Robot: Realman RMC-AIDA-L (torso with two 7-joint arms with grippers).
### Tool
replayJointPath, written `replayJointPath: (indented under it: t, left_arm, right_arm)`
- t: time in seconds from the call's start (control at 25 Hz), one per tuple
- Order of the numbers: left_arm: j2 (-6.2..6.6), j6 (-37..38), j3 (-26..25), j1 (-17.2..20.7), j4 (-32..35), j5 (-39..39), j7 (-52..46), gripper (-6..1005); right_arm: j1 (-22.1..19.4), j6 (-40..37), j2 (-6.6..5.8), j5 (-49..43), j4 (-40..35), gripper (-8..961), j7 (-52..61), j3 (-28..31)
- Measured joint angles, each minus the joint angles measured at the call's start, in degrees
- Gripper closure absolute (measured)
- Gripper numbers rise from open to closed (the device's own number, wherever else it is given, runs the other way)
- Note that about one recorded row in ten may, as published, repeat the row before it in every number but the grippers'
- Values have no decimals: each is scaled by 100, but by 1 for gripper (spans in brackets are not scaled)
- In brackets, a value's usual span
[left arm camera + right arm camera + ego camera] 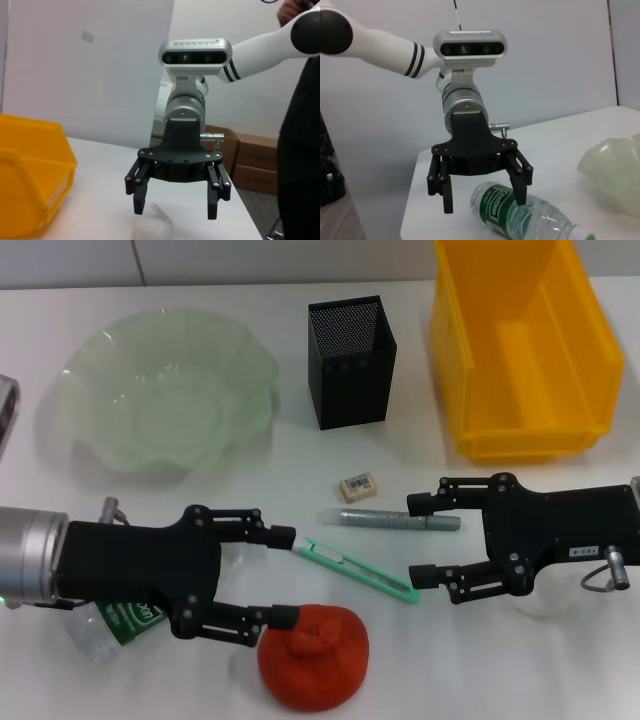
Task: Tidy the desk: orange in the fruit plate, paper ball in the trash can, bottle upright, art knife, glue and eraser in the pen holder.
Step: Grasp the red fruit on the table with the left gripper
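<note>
Hovering both arms low over the near half of the desk, I have each claw spread and holding nothing. My left gripper point(284, 575) points inward, its upper finger tip just beside the end of the knife point(357, 569) and its lower tip well above the orange point(313, 656), which sits just in front of it. I judge the wide spread is there to take the orange first. The bottle point(112, 625) lies on its side under the left gripper's body, mostly hidden from the head camera; the right wrist view shows it lying flat beneath the fingers. My right gripper point(420, 538) faces the left one, the glue stick point(390, 519) lying between its two fingers, the knife's far end just by the lower one. The eraser point(358, 487) rests just beyond the glue. Plate point(95, 390), pen holder point(350, 362) and yellow bin point(520, 350) stand along the far side, well apart from both claws.
</note>
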Motion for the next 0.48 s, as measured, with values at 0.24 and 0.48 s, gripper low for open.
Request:
replayJointPath:
  t: [0.24, 0.48]
  left_arm:
    - [-72, 2, 0, -39, 2, 188, -12, 239]
    - [-174, -93, -5, -37, -12, 398, -18, 245]
  right_arm:
    - [9, -33, -16, -71, -33, 127, 20, 0]
    - [8, -131, -78, -87, -35, 128, 25, 0]
